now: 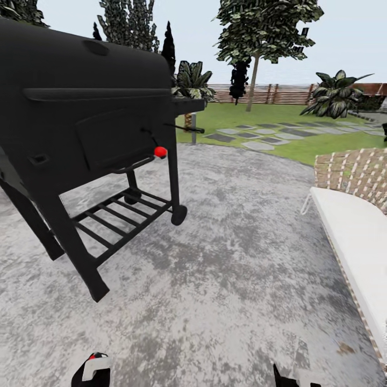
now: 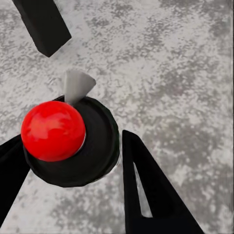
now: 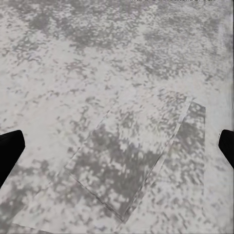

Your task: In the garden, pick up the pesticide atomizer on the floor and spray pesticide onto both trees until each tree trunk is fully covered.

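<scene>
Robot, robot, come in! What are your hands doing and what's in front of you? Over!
Left gripper shut on the red-topped atomizer. Right gripper open, empty, over grey paving. Black grill close ahead-left, white lounger right; lawn beyond.

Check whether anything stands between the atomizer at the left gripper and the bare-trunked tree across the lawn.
Nothing visible blocks the way. From the atomizer, open patio, stepping stones and lawn lead to the tree. The black grill stands left of that path and the white lounger right.
</scene>
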Available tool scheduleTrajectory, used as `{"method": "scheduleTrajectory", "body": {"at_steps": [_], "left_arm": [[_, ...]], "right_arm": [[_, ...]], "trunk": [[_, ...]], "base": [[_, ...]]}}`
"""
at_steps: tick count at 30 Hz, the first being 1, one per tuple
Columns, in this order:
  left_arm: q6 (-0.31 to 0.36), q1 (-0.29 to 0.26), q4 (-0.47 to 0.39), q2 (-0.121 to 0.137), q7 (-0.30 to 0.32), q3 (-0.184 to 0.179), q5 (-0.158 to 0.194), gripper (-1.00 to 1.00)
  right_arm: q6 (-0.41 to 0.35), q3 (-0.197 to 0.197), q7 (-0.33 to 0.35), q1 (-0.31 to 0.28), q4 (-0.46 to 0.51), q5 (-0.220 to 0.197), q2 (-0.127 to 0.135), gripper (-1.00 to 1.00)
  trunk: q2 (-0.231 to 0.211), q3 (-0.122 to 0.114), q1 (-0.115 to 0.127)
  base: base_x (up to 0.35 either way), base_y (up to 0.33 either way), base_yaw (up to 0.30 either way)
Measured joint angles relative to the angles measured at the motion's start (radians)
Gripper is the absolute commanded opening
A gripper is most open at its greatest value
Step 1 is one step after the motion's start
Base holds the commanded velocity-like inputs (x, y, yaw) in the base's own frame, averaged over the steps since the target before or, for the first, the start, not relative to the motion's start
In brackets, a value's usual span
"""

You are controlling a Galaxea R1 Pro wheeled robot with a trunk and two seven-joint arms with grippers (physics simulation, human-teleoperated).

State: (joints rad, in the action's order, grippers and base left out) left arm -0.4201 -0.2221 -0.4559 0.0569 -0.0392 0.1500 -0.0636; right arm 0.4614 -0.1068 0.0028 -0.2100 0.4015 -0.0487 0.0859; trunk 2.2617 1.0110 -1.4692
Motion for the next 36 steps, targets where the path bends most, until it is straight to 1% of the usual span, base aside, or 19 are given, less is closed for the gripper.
{"method": "scheduleTrajectory", "body": {"at_steps": [19,36], "left_arm": [[0.000,0.000,-0.002,0.003,0.000,0.000,0.000,-1.00],[0.000,0.000,-0.002,0.003,0.000,0.000,0.000,-1.00]], "right_arm": [[0.000,0.000,0.000,-0.001,0.000,0.000,0.000,1.00],[0.000,0.000,0.001,0.000,0.000,0.000,-0.002,1.00]], "trunk": [[0.000,0.000,0.000],[0.000,-0.014,0.000]], "base": [[0.339,0.000,-0.300],[0.339,0.000,-0.279]]}}
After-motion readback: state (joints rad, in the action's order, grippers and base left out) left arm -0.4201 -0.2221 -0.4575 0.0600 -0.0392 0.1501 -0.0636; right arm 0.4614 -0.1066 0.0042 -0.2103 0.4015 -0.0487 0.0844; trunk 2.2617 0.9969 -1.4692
